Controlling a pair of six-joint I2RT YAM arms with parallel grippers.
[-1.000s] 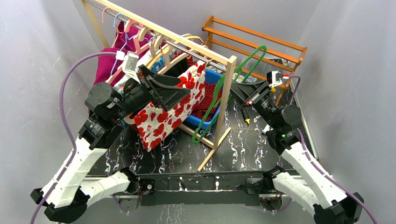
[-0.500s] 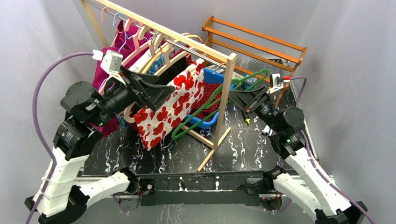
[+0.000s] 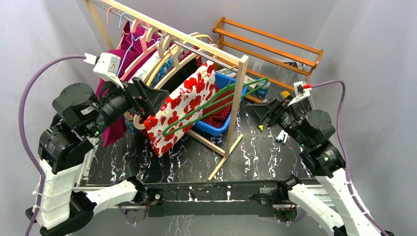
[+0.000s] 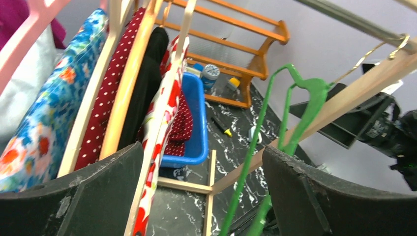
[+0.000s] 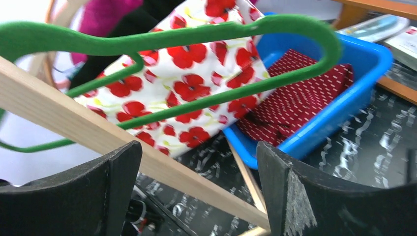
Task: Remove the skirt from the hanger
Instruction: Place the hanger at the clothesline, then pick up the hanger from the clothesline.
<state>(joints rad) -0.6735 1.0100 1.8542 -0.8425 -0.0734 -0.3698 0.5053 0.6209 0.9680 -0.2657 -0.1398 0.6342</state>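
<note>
The skirt [image 3: 178, 112], white with red poppies, hangs from the wooden rack's [image 3: 239, 101] rail and slopes down to the left. A green hanger [image 3: 212, 104] hangs from the rail across the skirt and against the rack's end post. My left gripper [image 3: 158, 98] stands open at the skirt's upper left side. In the left wrist view the skirt [image 4: 158, 147] shows edge-on just inside the left finger, and the green hanger [image 4: 290, 125] is ahead. My right gripper [image 3: 267, 114] is open, right of the post and apart from the hanger [image 5: 196, 34]. Nothing is held.
A blue bin [image 3: 223, 123] holding red dotted cloth [image 5: 295, 105] sits on the black table behind the post. Several other garments on wooden and pink hangers [image 3: 147, 49] crowd the rail. An orange wooden shelf [image 3: 268, 46] stands at the back right, with small items at its foot.
My right gripper has opened, let go of the green hanger and drawn back to the right. The hanger swung leftward across the skirt. My left arm has pulled back left.
</note>
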